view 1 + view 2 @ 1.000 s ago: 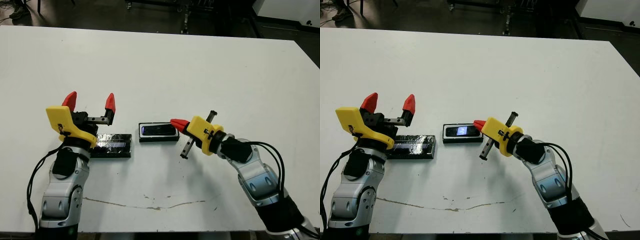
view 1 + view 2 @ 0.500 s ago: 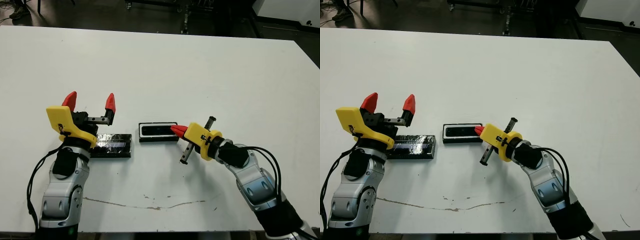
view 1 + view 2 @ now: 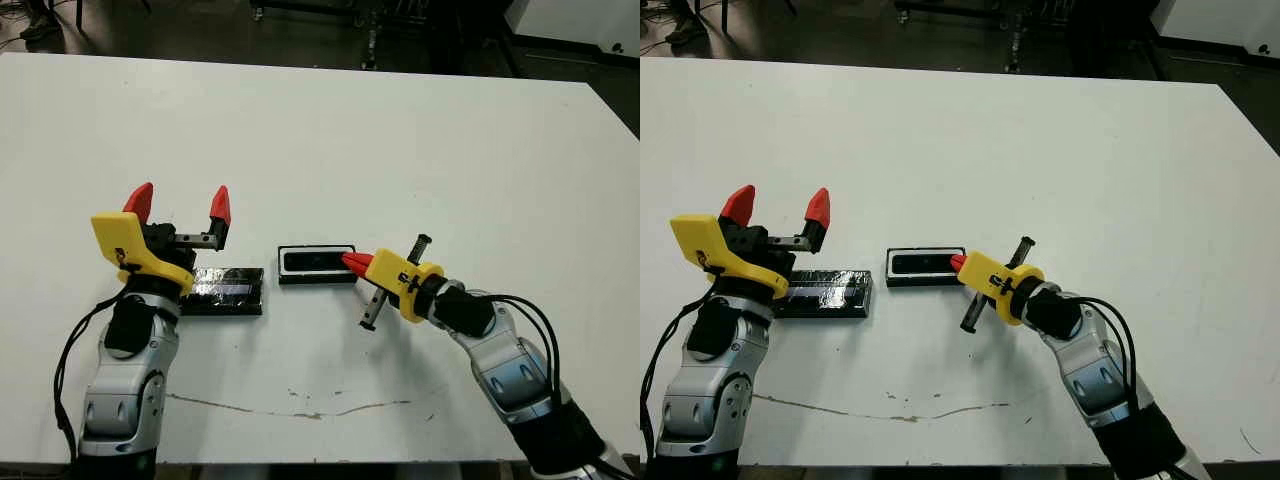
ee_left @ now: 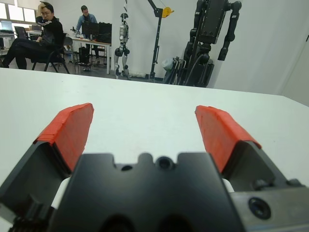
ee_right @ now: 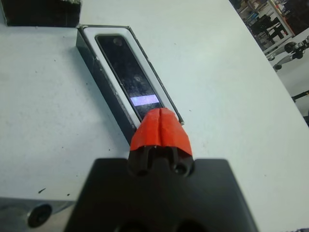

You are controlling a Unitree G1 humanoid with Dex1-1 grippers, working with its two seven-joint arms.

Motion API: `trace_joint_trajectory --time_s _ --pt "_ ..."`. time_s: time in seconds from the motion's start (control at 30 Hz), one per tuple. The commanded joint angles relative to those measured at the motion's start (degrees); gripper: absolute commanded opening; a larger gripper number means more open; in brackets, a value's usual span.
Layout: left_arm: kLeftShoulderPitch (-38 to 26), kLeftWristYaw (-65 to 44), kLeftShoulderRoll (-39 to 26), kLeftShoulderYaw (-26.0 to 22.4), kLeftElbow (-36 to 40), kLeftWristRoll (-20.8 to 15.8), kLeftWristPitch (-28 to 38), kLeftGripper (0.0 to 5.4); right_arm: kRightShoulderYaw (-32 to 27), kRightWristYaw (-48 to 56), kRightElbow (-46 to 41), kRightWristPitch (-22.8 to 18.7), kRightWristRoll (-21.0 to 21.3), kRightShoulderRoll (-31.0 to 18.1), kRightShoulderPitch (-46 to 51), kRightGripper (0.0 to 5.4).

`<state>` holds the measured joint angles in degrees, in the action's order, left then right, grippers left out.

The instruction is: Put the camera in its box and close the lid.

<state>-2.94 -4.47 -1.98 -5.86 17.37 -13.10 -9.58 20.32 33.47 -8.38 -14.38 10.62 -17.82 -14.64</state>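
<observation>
The box, a shallow black tray with white lining, lies at the table's middle. The slim black camera rests inside it, lengthwise. My right gripper is shut with nothing in it, and its red fingertips sit at the box's right end, just over the camera's near end. The glossy black lid lies flat on the table left of the box. Above the lid's left part my left gripper hovers open and empty, its fingers spread wide.
The white table stretches far beyond the box. A faint dark scuff line runs along its near edge. In the left wrist view, seated people and parked robot arms show beyond the table.
My right gripper has dropped a little lower, its shut tips still at the box's right end. The left arm, lid and box have stayed put.
</observation>
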Motion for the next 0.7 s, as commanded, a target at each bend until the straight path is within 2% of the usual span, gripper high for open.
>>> trace_joint_trajectory --time_s 0.03,0.2,0.33,0.47,0.6,0.7 --pt "0.7 0.2 0.0 -0.3 -0.2 -0.2 -0.1 5.40 -4.9 0.2 -1.3 -2.7 -4.9 0.0 1.1 0.02" --pt "0.7 -1.3 -0.9 -1.3 0.5 -1.2 1.3 5.40 -15.8 -0.4 -5.4 -2.4 -16.6 1.2 -1.6 0.02" --pt "0.8 -3.6 -2.7 -2.2 1.8 -1.7 3.4 5.40 -23.6 -0.8 -8.1 -6.8 -25.4 0.2 -4.8 0.02" --pt "0.3 -6.2 -5.7 -3.5 2.8 -1.7 5.2 5.40 -27.1 -3.2 -9.7 -7.1 -27.5 -0.6 -4.6 0.02" --pt "-0.1 -9.4 -11.0 -5.2 4.9 -2.2 4.0 5.40 -27.5 -7.7 -13.4 -10.1 -27.4 -0.3 -2.2 0.02" --pt "-0.2 -14.0 -16.6 -7.6 7.3 -6.0 0.9 5.40 -27.3 -11.7 -16.5 -12.7 -27.5 0.9 0.1 0.02"
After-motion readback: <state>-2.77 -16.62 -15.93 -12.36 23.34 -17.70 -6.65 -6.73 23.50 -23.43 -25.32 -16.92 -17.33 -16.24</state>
